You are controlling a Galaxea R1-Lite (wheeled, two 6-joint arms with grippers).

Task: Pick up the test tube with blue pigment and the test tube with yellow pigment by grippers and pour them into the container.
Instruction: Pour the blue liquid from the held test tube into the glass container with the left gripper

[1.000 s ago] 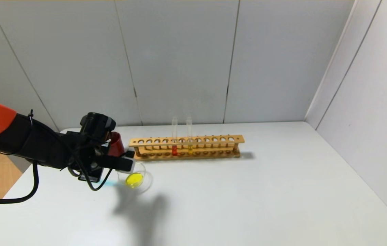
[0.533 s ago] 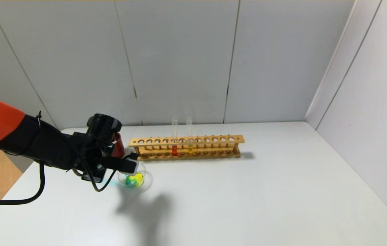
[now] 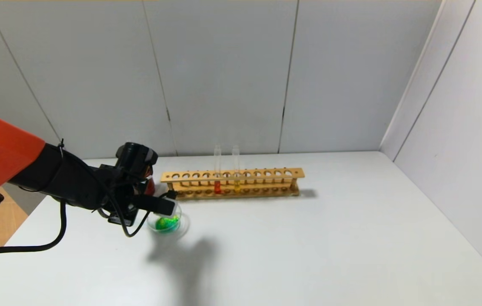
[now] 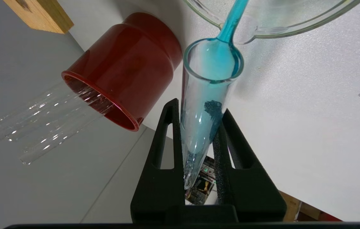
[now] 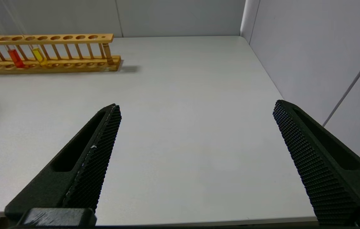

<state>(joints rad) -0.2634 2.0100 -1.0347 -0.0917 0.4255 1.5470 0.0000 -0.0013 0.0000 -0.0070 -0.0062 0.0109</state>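
Note:
My left gripper point(image 4: 199, 106) is shut on the test tube with blue pigment point(image 4: 210, 73), which is tipped mouth-down. A thin teal stream runs from its lip into the container point(image 4: 294, 28). In the head view the left gripper point(image 3: 165, 203) hangs over the near left rim of the container point(image 3: 183, 225), a shallow glass dish that holds green liquid. My right gripper point(image 5: 197, 105) stands open over bare table, far from the dish. The test tube with yellow pigment is in the wooden rack.
A wooden rack point(image 3: 232, 180) stands behind the dish with a red-liquid tube point(image 3: 217, 186) and an orange-yellow tube point(image 3: 237, 185). A dark red cup point(image 4: 129, 66) beside the dish holds empty clear tubes point(image 4: 40, 124). Walls close the back and right.
The liquid in the dish has turned from yellow through mixed yellow-blue to green. My left arm has shifted slightly right and forward over the dish, still holding the tube.

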